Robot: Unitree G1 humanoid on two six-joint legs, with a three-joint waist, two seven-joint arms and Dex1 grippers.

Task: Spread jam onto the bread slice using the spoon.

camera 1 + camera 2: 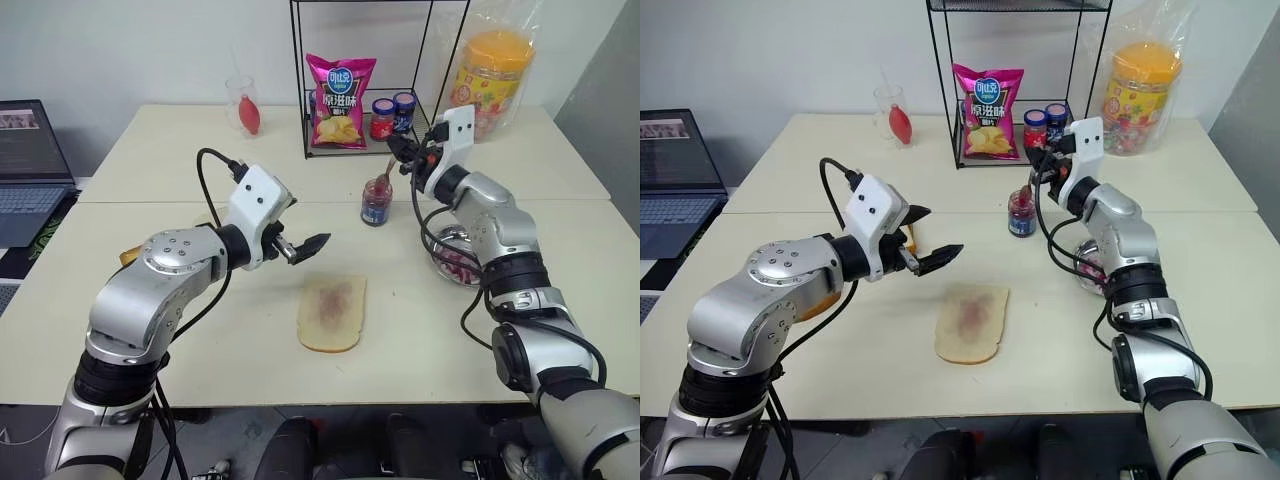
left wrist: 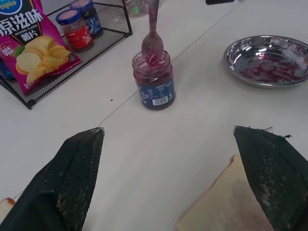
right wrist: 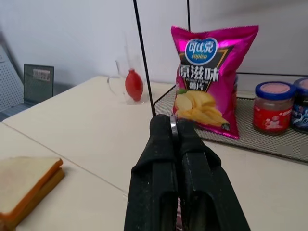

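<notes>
Spoon standing in the jam jar, bread slice waiting on the desk

The right gripper [image 1: 1038, 160] is pinching the spoon [image 1: 1026, 193] with shut jaws, its bowl dipping into the jam [image 1: 1021, 214]. The left gripper [image 1: 924, 238] is hovering with jaws spread wide beside the bread slice [image 1: 971, 324], which is lying flat on the desk [image 1: 870, 340].

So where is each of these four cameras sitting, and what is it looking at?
Left eye, right eye: on the head, looking down over both arms at the table, the bread slice and the jam.
Left wrist: looks between the open left tool toward the jam, with the spoon in the jar.
Right wrist: looks along the shut right tool, which pinches the spoon, at the chip bag.
All four share the chip bag.
</notes>
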